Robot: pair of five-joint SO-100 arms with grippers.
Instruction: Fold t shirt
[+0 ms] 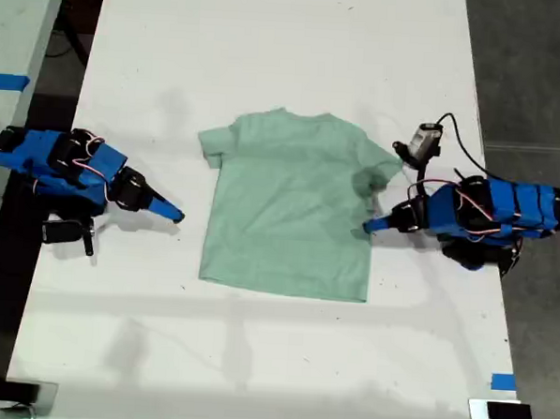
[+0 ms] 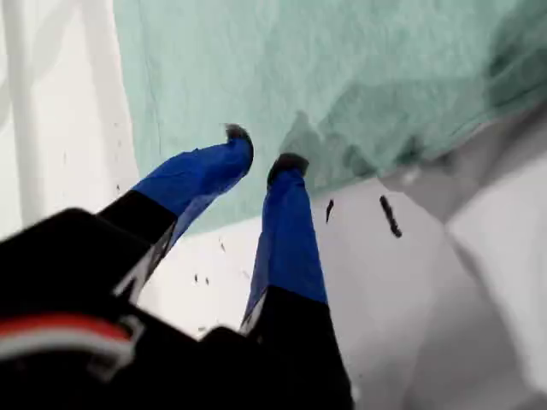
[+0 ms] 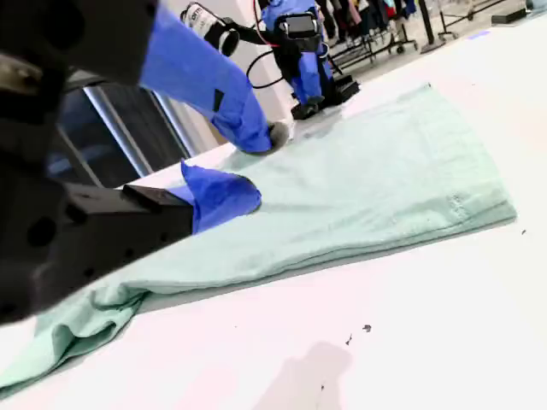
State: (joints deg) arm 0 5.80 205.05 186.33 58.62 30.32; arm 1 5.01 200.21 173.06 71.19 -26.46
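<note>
Meanwhile, my first tool, slightly parted and empty, touches the t shirt's edge; my second tool, barely open, waits beside the opposite edge.

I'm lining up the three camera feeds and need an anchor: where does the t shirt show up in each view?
Exterior view: the t shirt lies flat mid-table between both arms.
First wrist view: its edge lies just beyond my first hand, whose tips reach it.
Second wrist view: it stretches across the table beyond my second hand.
Shared landmark: the white table.
</note>
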